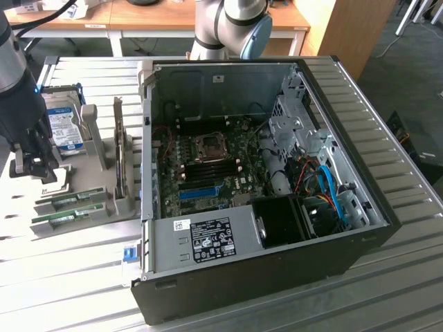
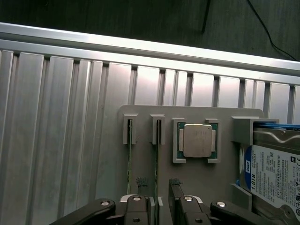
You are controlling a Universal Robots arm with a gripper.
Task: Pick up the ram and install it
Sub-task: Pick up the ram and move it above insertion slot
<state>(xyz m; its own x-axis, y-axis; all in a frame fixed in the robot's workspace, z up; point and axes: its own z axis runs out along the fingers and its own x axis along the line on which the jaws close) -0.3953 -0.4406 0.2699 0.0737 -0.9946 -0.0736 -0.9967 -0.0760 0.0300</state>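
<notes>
Where the exterior view's left edge cuts off the arm, the tool (image 1: 32,169) hangs over a grey holder (image 1: 86,181) on the ribbed bench (image 1: 69,277), jaws partly open, gripping nothing.

Wrist view: the fingers (image 2: 176,192) stand either side of the ram (image 2: 157,154), which sits on edge in its holder slot. Cannot tell whether they touch it. A twin stick (image 2: 129,159) sits in the next slot, parallel and just beside. On the ram's other side a processor chip (image 2: 197,140) lies flat in a square pocket. Beyond the chip is a drive (image 2: 274,173) with a blue-and-white label.

Toward the exterior view's right, just past the holder, an open case (image 1: 277,277) lies on its side on the bench. Its board (image 1: 208,169) is exposed, with a blue slot (image 1: 197,191) toward the near edge.
</notes>
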